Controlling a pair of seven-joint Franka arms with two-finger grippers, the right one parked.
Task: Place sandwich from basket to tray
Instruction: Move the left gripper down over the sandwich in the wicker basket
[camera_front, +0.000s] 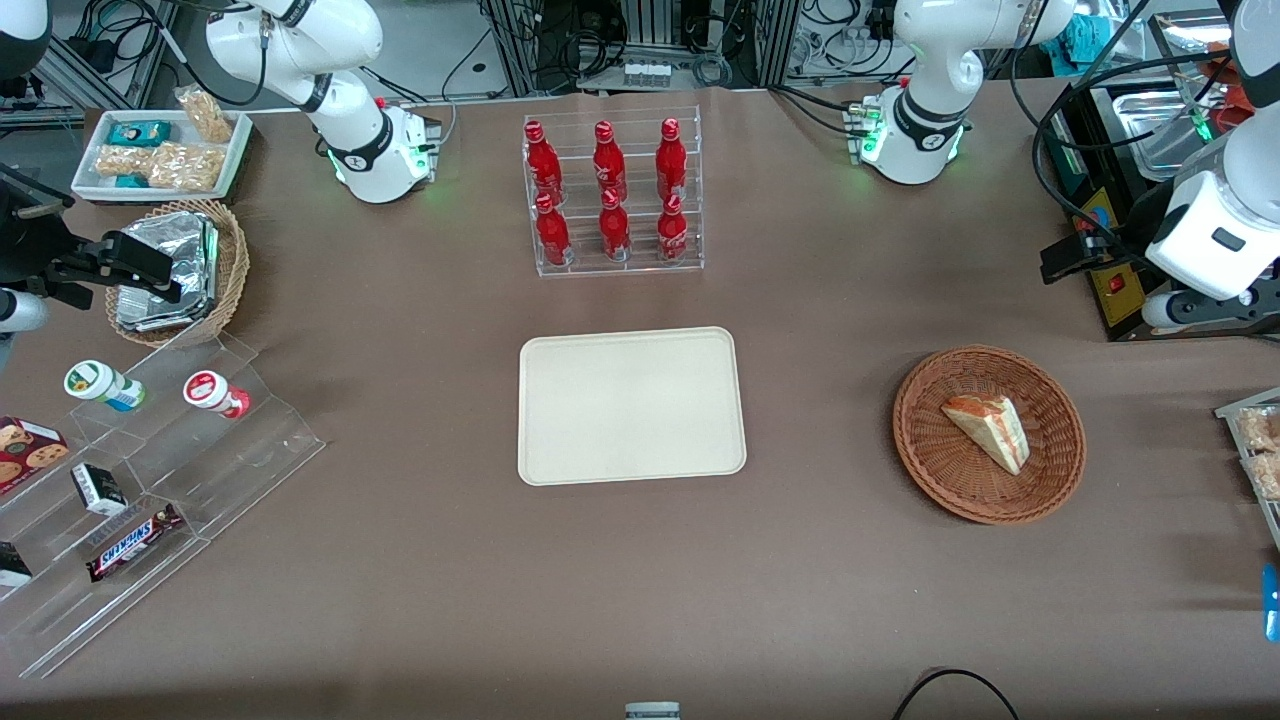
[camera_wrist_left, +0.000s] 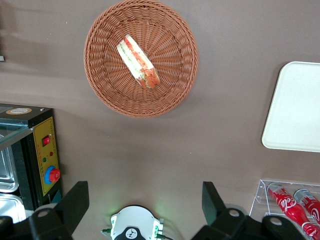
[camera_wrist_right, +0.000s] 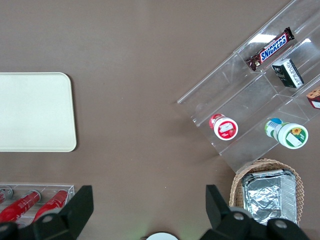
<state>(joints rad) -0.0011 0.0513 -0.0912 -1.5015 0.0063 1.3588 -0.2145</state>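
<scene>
On brown table (camera_front: 800, 330): sandwich (camera_front: 988, 430) in basket (camera_front: 925, 455), bare tray (camera_front: 630, 405); gripper (camera_wrist_left: 145, 205) high above, spread wide.

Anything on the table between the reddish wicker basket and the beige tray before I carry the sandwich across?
No: the front view shows only bare brown tablecloth between the basket and the tray. The gripper is open, above the table.

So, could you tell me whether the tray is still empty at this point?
Empty. The tray shows a bare cream surface; the sandwich lies in the basket. The gripper hangs above the table, jaws open, holding nothing.
</scene>
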